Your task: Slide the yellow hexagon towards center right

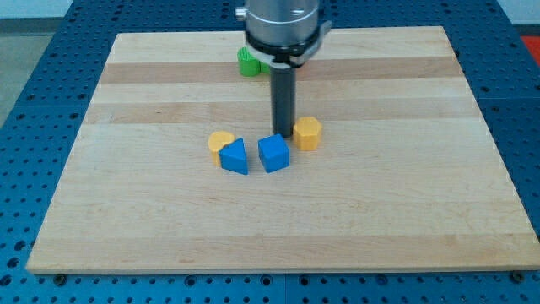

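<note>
Wooden board (405, 211) on a blue perforated table (51, 51), seen from the one camera. Arm's grey housing (283, 25) at the view's top centre, carrying a straight dark rod (283, 97) downward onto the board. No jaws on this rig, hence nothing open, closed or gripping — only a rod.

My tip (282, 133) set down a little above the board's middle, in the gap between two blocks: just left of the yellow hexagon (308, 133) and just above the blue cube (273, 153). Contact with either block too close to call; no clear gap visible on the hexagon's side.

Yellow hexagon — the task's block — slightly right of the board's centre line, upright on its flat face, well short of the right edge. Blue cube just below and left of it, apart from it by a narrow strip of wood.

Further left, a blue wedge-like block (235, 157) just beside the cube, with a rounded yellow block (220, 141) touching or nearly touching its upper left corner; exact shape of that yellow block hard to make out.

Green block (247, 62) near the board's top edge, partly hidden behind the arm's housing, shape not readable.
</note>
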Available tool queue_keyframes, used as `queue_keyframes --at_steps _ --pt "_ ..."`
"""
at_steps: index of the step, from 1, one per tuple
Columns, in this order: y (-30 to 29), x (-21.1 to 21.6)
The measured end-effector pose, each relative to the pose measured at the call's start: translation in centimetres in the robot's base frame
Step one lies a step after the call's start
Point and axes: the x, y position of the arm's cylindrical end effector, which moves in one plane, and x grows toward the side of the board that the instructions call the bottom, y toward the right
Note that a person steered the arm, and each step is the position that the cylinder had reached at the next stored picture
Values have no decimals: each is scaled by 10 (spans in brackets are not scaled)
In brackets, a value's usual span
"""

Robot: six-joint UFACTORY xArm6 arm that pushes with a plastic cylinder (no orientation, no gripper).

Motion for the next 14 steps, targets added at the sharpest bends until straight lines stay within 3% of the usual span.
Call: queue_keyframes --at_steps 2,3,6,7,8,11,12,14 --pt "96 -1" --pt "106 0" --pt "23 1" --pt "27 48" --pt "44 49" --pt "157 -39" --pt "161 -44" --pt "84 12"
